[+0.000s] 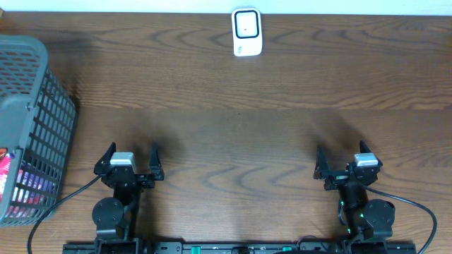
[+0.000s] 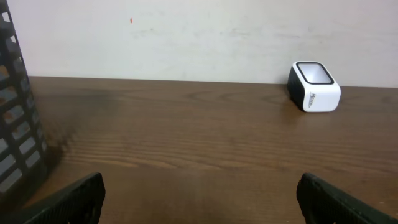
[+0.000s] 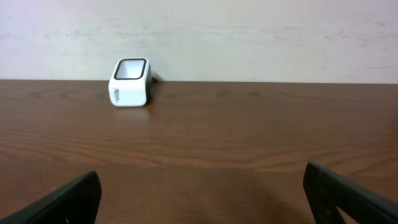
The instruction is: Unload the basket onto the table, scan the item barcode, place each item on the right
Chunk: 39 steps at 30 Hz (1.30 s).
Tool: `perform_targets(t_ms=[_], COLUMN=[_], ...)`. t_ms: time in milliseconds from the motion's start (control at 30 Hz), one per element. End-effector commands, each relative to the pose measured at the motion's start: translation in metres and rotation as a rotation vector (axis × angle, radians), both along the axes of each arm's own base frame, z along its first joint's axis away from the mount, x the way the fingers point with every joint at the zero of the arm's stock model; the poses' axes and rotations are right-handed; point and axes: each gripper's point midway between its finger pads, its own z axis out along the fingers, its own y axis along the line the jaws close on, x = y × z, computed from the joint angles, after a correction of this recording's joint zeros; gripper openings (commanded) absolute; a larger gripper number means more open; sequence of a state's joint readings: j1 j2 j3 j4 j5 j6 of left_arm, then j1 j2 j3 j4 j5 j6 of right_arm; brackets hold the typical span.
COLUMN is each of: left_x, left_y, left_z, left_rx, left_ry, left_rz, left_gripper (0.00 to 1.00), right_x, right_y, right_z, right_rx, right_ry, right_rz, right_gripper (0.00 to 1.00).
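The left gripper [image 1: 132, 151] and right gripper [image 1: 341, 155] are hanging wide open, holding nothing.
The colourful packets [image 1: 20, 185] are lying in the grey basket [image 1: 32, 85], well apart from the white scanner [image 1: 247, 31]; they are probably light, crinkly and slippery, best pinched by an edge. Mesh and frame edge are hiding any barcode.

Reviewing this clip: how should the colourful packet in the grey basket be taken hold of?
Probably from above, through the open top of the basket, with the left claw, open and nearest; the mesh walls block a sideways approach. Pinch the colourful packet by its upper edge. Its exact shape is hidden behind the mesh.
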<state>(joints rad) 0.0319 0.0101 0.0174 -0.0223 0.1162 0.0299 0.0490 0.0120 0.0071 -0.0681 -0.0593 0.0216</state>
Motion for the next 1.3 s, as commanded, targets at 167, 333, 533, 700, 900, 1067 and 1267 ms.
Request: perform_targets(t_ms=[167,333,533,700,900,1067,1267], left_x=[-0.001,-0.001,-0.001,-0.001,-0.001,0.0,-0.015], left_y=[0.0,0.0,0.0,0.0,0.0,-0.017,-0.064], left_z=[-0.015,-0.015,-0.015,-0.015,-0.015,0.014,0.05], left_rx=[-0.004,-0.004,-0.004,-0.004,-0.004,-0.068,-0.085], left_ry=[0.048,0.048,0.048,0.048,0.048,-0.065,-0.2], left_rz=[-0.002,-0.002,-0.001,-0.002,-0.002,-0.099,-0.385], left_gripper=[0.98,0.98,0.98,0.98,0.98,0.98,0.98], right_x=[0.0,0.0,0.0,0.0,0.0,0.0,0.0], right_y=[-0.001,-0.001,-0.001,-0.001,-0.001,-0.001,-0.001], right_z=[0.0,0.0,0.0,0.0,0.0,0.0,0.0], right_rx=[0.0,0.0,0.0,0.0,0.0,0.0,0.0], right_ry=[-0.001,-0.001,-0.001,-0.001,-0.001,-0.001,-0.001], right_rz=[-0.002,-0.002,-0.002,-0.002,-0.002,-0.002,-0.002], right_gripper=[0.99,0.99,0.99,0.99,0.99,0.99,0.99])
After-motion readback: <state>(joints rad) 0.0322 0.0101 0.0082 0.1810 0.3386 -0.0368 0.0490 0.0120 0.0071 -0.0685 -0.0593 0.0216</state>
